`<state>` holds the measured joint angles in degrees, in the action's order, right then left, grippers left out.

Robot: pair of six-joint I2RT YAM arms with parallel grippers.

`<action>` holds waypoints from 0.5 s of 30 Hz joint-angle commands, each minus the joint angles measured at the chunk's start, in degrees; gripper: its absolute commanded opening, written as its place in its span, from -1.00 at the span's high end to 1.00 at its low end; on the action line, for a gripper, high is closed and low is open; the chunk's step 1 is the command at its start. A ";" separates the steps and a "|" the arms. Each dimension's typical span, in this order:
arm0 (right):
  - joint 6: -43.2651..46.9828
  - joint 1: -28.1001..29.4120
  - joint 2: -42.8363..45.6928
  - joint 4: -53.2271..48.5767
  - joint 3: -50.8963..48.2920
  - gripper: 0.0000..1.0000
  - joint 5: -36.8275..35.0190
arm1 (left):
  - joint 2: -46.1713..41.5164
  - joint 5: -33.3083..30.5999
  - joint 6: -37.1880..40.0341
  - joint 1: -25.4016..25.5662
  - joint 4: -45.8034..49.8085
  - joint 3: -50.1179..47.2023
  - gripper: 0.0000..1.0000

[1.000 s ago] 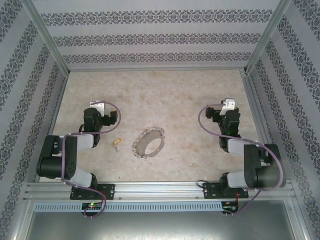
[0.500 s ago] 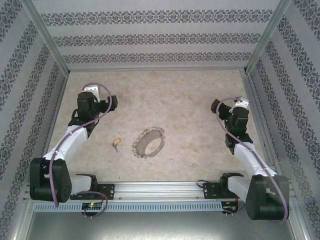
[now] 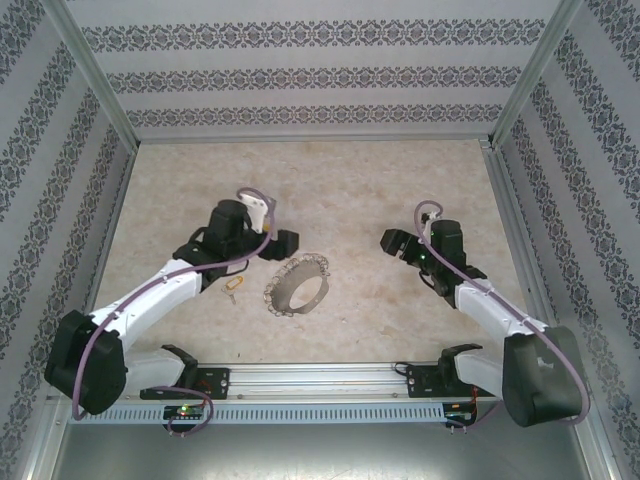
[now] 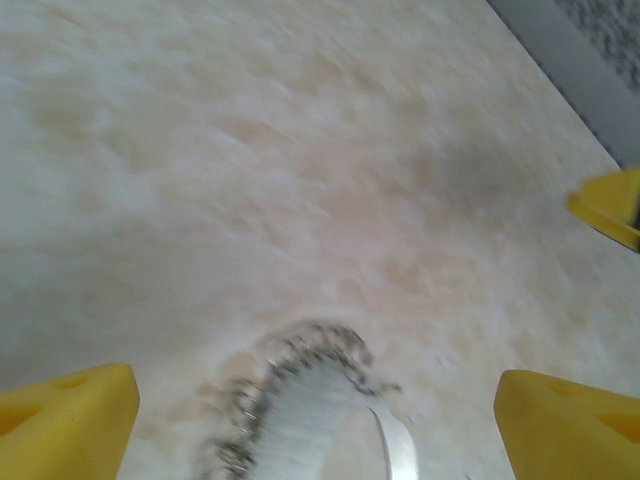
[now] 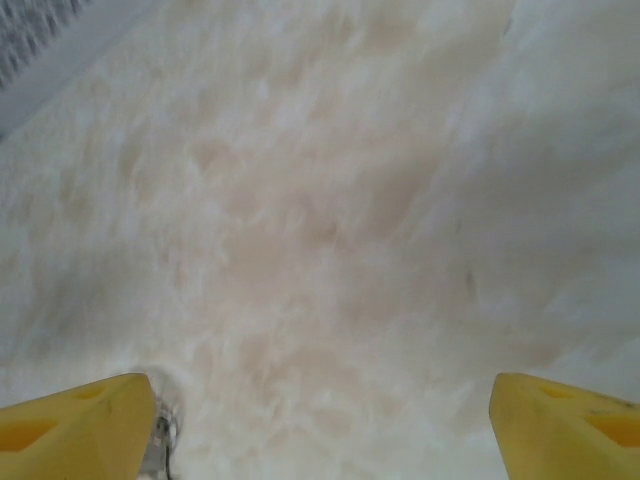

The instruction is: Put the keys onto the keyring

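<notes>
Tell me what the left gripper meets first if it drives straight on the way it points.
Most likely the keyring: it lies on the table just ahead, between the open fingers of the left gripper. The view is blurred, so depth is a guess.

The keyring [image 3: 297,283] lies on the pale marbled tabletop [image 3: 330,180] a little toward six o'clock from its middle, a thin grey hoop seen as an oval, its long axis running from about seven to one o'clock and its rim fringed along the upper left with small silver keys like half a wreath. From the left wrist it shows blurred, the crowded keys arching over a smooth pale band inside the hoop [image 4: 300,410]. The key [image 3: 234,286], small and thin with a yellowish head and a pale blade, lies flat at the hoop's nine o'clock, near it but not touching.
</notes>
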<state>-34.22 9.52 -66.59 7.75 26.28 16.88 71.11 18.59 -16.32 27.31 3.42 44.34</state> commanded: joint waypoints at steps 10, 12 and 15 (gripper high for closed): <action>-2.99 1.02 -4.67 -2.53 3.77 -0.74 2.39 | 15.59 5.56 9.44 9.84 5.38 5.95 -0.10; -4.12 1.03 -4.97 -2.50 4.17 -0.74 3.20 | 18.43 7.65 9.56 10.28 3.95 7.13 0.01; -5.56 1.03 -5.35 -2.56 4.24 -0.74 3.94 | 21.63 9.72 9.59 10.49 2.08 8.52 0.16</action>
<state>-37.50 10.02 -71.33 5.74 29.21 19.20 90.80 24.58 -8.67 37.10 6.79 50.81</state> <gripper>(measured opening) 0.871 0.436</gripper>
